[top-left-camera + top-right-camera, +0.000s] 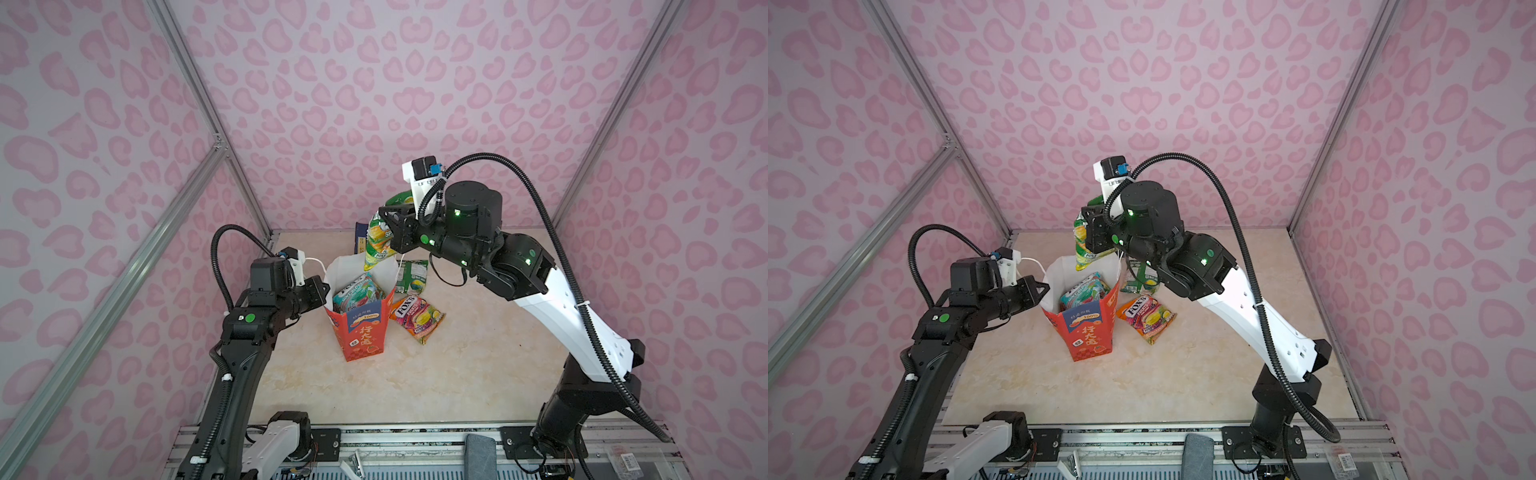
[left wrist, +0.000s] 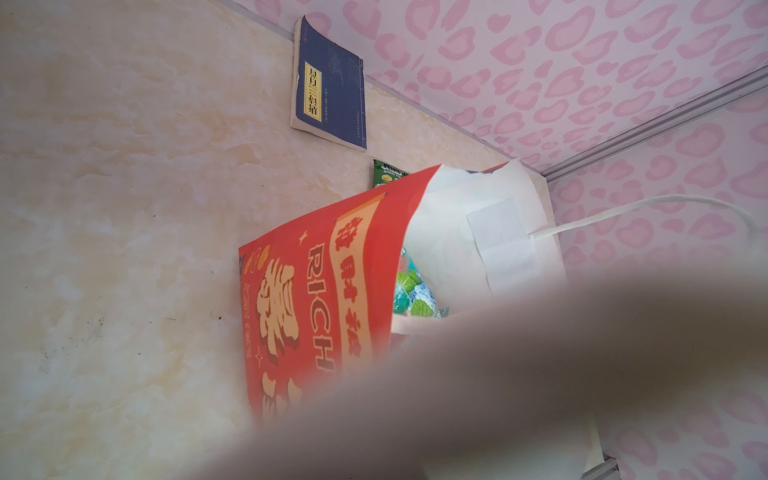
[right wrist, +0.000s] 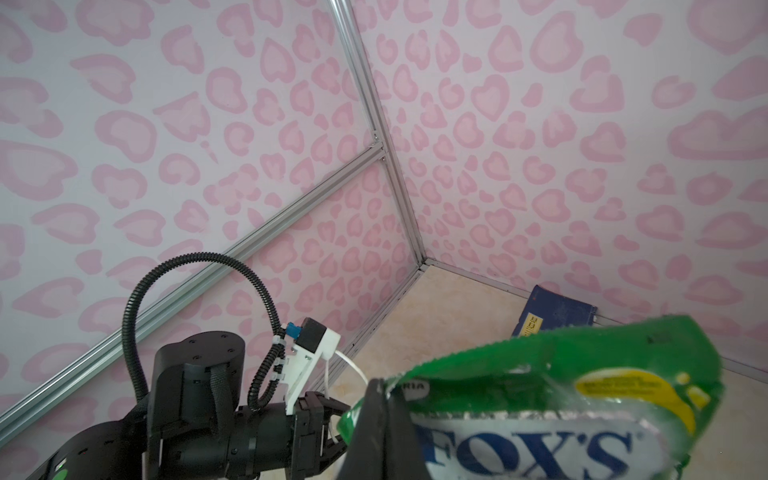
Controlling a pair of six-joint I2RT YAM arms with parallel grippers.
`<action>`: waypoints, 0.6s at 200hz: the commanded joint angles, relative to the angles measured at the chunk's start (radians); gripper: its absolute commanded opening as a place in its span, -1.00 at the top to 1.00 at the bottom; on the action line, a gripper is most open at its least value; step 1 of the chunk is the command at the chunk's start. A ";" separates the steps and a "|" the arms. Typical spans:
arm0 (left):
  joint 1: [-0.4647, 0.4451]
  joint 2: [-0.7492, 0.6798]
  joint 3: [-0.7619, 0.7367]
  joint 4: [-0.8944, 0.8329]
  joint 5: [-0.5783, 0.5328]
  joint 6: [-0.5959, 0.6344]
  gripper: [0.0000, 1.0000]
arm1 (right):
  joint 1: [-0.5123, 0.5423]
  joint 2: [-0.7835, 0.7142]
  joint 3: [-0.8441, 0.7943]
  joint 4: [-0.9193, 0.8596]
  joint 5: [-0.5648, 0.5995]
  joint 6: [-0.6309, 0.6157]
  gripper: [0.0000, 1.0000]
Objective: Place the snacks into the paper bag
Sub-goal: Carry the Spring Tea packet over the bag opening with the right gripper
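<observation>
The red-orange paper bag (image 1: 360, 332) (image 1: 1090, 332) stands open mid-table, and a teal snack packet (image 1: 356, 291) (image 1: 1084, 289) shows inside it. My left gripper (image 1: 326, 289) (image 1: 1045, 287) is shut on the bag's left rim. In the left wrist view a blur hides its jaws, but the bag (image 2: 332, 291) and the teal packet (image 2: 411, 291) show. My right gripper (image 1: 386, 217) (image 1: 1084, 218) (image 3: 380, 386) is shut on the top of a green FOX'S packet (image 1: 375, 247) (image 1: 1084, 249) (image 3: 540, 415), which hangs over the bag's far rim.
Right of the bag, a green packet (image 1: 412, 276) (image 1: 1144, 282) and an orange-purple FOX'S packet (image 1: 417, 318) (image 1: 1147, 318) lie on the table. A dark-blue booklet (image 1: 360, 239) (image 2: 330, 83) (image 3: 555, 313) leans against the back wall. Pink walls close in three sides.
</observation>
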 commanded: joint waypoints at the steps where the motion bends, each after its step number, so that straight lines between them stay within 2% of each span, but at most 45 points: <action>1: -0.001 -0.010 -0.001 0.085 0.032 0.003 0.88 | 0.027 0.028 0.017 0.010 -0.011 -0.018 1.00; 53: 0.000 -0.012 -0.003 0.088 0.034 0.003 0.88 | 0.052 0.084 -0.003 0.013 -0.043 0.001 1.00; 120: 0.001 -0.013 -0.003 0.086 0.032 0.002 0.88 | 0.053 0.040 -0.198 0.091 -0.047 0.026 1.00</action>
